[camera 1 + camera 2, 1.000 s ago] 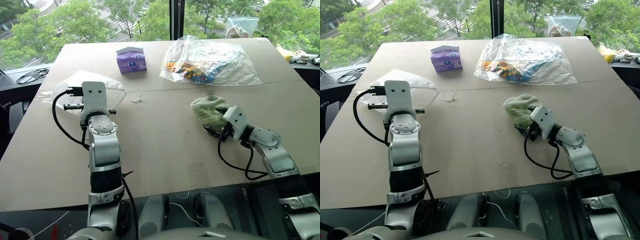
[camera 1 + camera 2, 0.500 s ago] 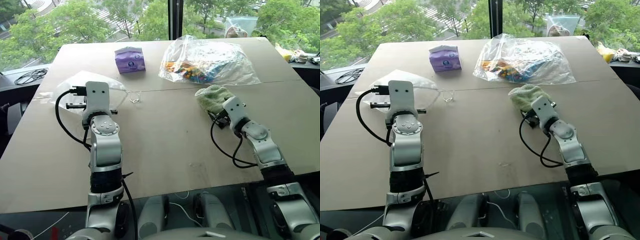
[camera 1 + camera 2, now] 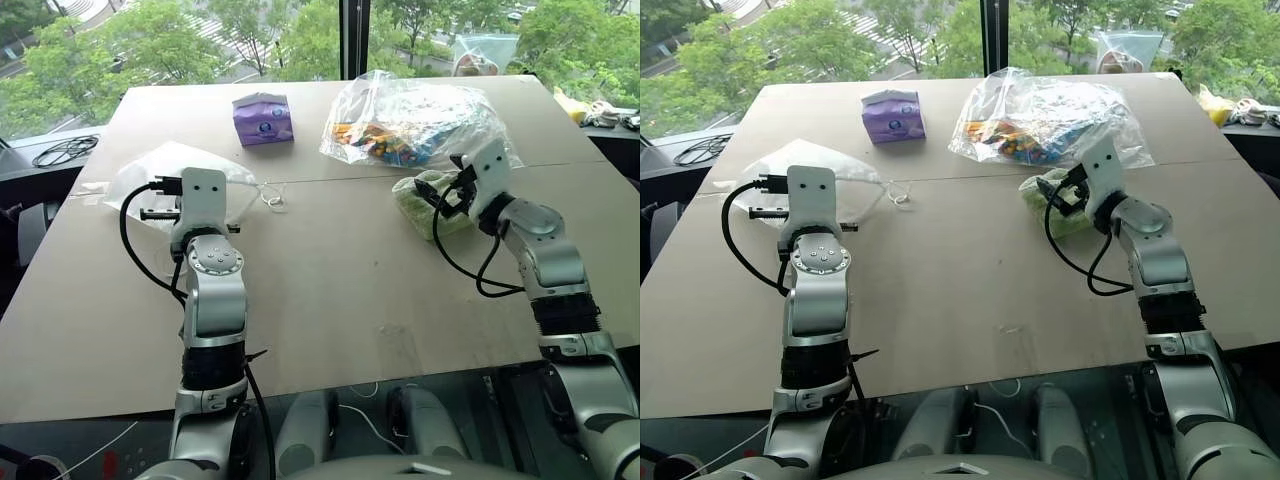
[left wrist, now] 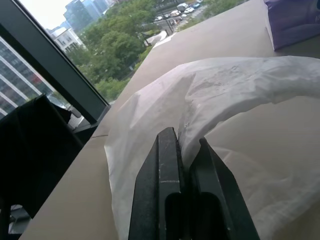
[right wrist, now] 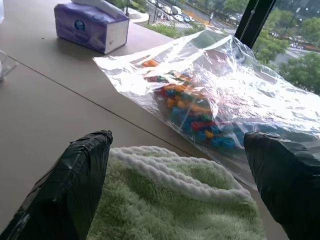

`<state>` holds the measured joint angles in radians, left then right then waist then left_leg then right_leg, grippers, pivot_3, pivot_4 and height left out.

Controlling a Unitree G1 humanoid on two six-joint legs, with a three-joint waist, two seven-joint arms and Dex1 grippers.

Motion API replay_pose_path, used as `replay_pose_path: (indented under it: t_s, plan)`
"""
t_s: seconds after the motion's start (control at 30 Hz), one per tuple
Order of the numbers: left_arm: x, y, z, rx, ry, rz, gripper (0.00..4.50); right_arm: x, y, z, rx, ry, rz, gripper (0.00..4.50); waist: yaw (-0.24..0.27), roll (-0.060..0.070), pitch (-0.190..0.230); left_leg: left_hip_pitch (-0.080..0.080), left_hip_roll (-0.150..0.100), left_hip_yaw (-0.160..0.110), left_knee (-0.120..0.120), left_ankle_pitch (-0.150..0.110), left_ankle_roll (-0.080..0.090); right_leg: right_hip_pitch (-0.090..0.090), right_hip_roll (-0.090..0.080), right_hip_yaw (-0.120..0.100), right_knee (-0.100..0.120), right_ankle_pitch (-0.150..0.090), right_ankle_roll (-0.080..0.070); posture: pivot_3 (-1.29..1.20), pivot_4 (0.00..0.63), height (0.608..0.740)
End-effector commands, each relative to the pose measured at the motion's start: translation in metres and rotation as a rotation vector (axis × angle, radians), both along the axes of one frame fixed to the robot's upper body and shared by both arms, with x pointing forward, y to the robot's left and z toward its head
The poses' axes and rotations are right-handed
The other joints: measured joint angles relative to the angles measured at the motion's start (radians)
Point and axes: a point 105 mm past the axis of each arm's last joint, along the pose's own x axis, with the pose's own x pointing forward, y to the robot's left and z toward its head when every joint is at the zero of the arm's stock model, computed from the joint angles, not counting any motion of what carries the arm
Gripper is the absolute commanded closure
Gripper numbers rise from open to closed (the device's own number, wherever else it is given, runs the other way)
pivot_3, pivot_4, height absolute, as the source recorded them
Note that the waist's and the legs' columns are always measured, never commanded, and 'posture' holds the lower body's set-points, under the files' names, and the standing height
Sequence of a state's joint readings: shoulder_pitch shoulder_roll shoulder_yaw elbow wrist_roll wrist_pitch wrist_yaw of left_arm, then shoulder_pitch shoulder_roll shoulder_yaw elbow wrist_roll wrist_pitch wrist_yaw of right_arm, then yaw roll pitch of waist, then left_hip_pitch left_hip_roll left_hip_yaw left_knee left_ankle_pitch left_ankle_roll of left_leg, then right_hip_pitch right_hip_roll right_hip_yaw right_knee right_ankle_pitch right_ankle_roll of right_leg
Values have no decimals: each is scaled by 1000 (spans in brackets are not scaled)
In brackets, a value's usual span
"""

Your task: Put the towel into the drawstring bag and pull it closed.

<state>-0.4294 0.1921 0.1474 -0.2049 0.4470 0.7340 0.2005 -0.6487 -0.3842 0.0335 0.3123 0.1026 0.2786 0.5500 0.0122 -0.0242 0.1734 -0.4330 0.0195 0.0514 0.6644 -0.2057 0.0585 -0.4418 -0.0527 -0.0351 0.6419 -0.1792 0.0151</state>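
The pale green towel lies bunched on the table, just in front of the clear plastic bag. My right gripper hangs over it, open, its two black fingers spread wide to either side of the towel. At the table's left lies the white drawstring bag, its cord trailing toward the middle. My left gripper is shut on a fold of the bag's thin fabric and holds that edge lifted.
A clear plastic bag of colourful items sits right behind the towel. A purple tissue pack stands at the back centre. A coil of black cable lies off the table's left edge. Bare tabletop spans the middle.
My right gripper has moved away from me and up, toward the clear plastic bag, and the towel has shifted that way with it. My left gripper has stayed put on the bag.
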Motion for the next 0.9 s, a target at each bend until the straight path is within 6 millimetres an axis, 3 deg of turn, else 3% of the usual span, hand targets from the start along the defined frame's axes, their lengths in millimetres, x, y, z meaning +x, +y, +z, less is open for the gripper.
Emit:
replay_pose_path:
  t_s: [0.03, 0.13, 0.27, 0.37, 0.47, 0.6, 0.77, 0.9]
  plan:
    - [-3, -1, 13, 29, -51, 0, 4431, 9, 3, 0, -34, 13, -22, 0, -2, 0, 0, 0, 0, 0, 0, 0, 0, 0, 0, 0, 0, 0, 0, 0, 150, 740]
    - [-3, 0, 13, 33, -50, 5, 4431, 19, -7, -11, -98, 62, -108, 0, -4, 0, 0, -1, 0, 1, -1, 0, 0, -1, 0, 1, 0, 0, 0, 0, 150, 740]
    - [-5, 3, 13, 35, -50, 16, 4431, 32, -15, 1, -229, -73, -181, 0, -2, 0, 0, 0, 0, 1, -1, 0, 0, -1, 0, 1, 0, 0, 1, 0, 150, 740]
    - [-5, 3, 13, 36, -50, 19, 4431, 37, -20, -1, -274, -97, -226, 0, -1, 0, 0, 0, 0, 1, 0, 0, 0, -1, 0, 1, 0, -1, 3, 0, 150, 740]
    - [-5, 4, 13, 38, -50, 21, 4431, 43, -32, -8, -196, -33, -330, 0, -2, 0, 0, 0, 0, 2, 0, 0, 0, -1, 0, 2, 0, 0, 1, 0, 150, 740]
    - [-5, 4, 12, 42, -50, 23, 4431, 46, -53, -33, -36, 182, -475, 0, 1, 0, 0, 0, 0, 2, -1, 0, 0, -1, 0, 2, 0, 0, 0, 0, 150, 740]
    - [-5, 3, 12, 48, -49, 24, 4431, 34, -46, -73, 66, 485, -469, 0, 1, -1, -1, 1, 0, 1, 0, 0, 0, 1, 0, 1, 0, 0, 0, 0, 150, 740]
    - [-5, 3, 13, 51, -51, 26, 4431, 24, -16, -81, 184, 631, -336, 0, -2, -3, -3, 1, 0, -1, 0, 0, 0, 2, 0, 0, 0, 0, 0, 0, 150, 740]
